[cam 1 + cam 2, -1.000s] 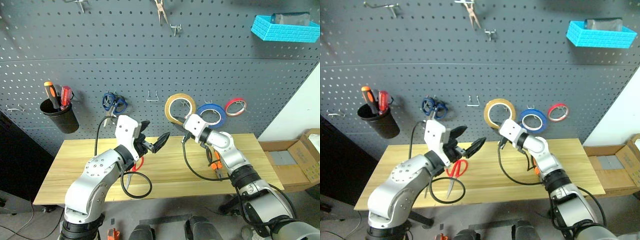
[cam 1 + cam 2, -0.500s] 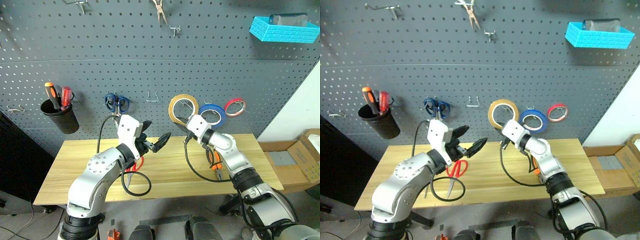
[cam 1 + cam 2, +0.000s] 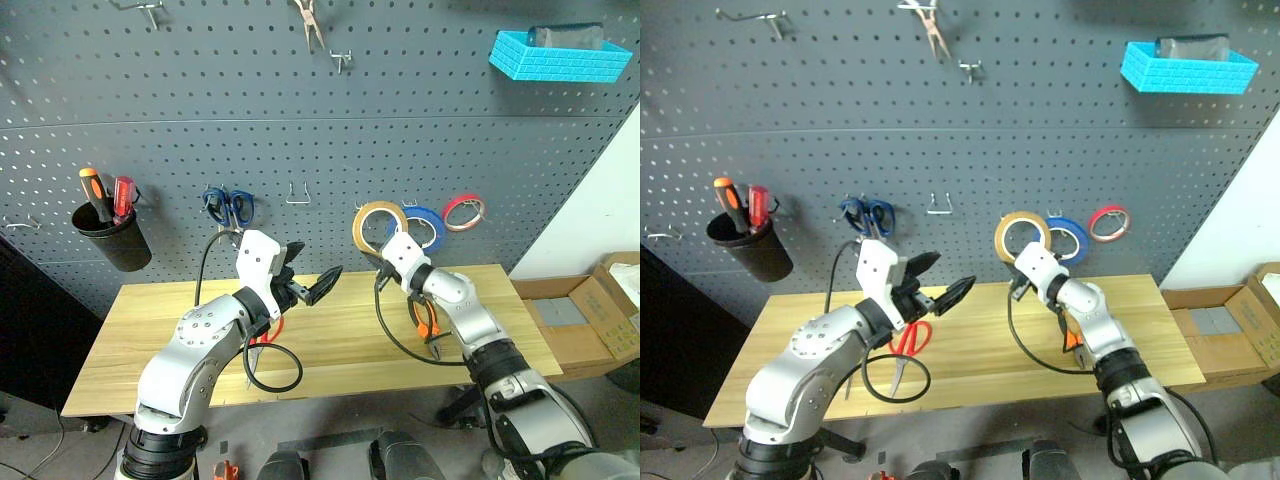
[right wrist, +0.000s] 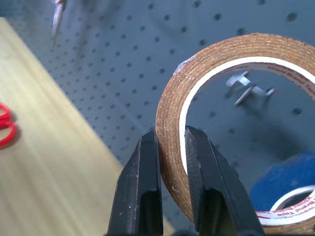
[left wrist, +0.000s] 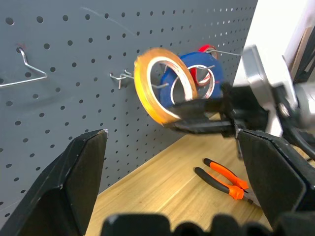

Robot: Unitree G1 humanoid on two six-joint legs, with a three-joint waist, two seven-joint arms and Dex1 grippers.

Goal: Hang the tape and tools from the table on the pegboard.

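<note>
Sitting at the far left of the pegboard (image 3: pixel 300 110), a black cup (image 3: pixel 110 238) is holding an orange and a red screwdriver, and blue-handled scissors (image 3: pixel 228 206) are hanging further along. Below them the left gripper (image 3: pixel 305 270) is hovering over the counter (image 3: pixel 150 320), its jaws spread wide and carrying nothing, while the red-handled scissors (image 3: pixel 908 345) are lying on the wood beneath that arm. Right of centre, the right gripper (image 4: pixel 170 172) is pinching the rim of the tape (image 3: pixel 378 228), holding the ring upright against the board, just beside the hook (image 4: pixel 246 86) and the hanging blue roll (image 3: pixel 425 227). The pliers (image 5: pixel 221 177) are resting on the counter under the right arm.
</note>
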